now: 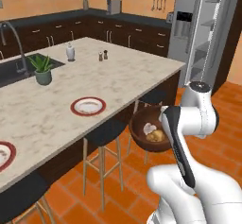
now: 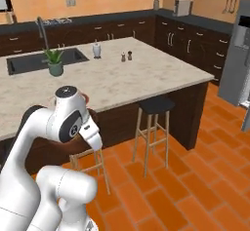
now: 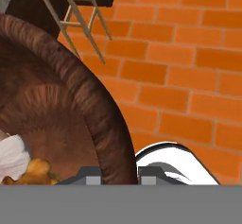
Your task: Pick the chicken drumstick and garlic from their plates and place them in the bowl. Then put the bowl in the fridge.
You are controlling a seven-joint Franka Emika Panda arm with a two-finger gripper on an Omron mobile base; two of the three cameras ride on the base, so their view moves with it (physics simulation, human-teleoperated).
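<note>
Clamped on the rim of the bowl (image 3: 101,124), with one fingertip each side of the wall, gripper (image 3: 120,176) carrying it clear of the counter above the tile floor (image 3: 189,76); garlic (image 3: 12,157) and chicken drumstick (image 3: 38,171) already lying inside, just beyond the fingers. Off to the far side of the carried bowl, two plates (image 1: 88,106) bare on the island, so picking judged finished. Farther ahead, fridge (image 1: 208,38) standing open, well apart from the hand — shelving the bowl remaining.
</note>
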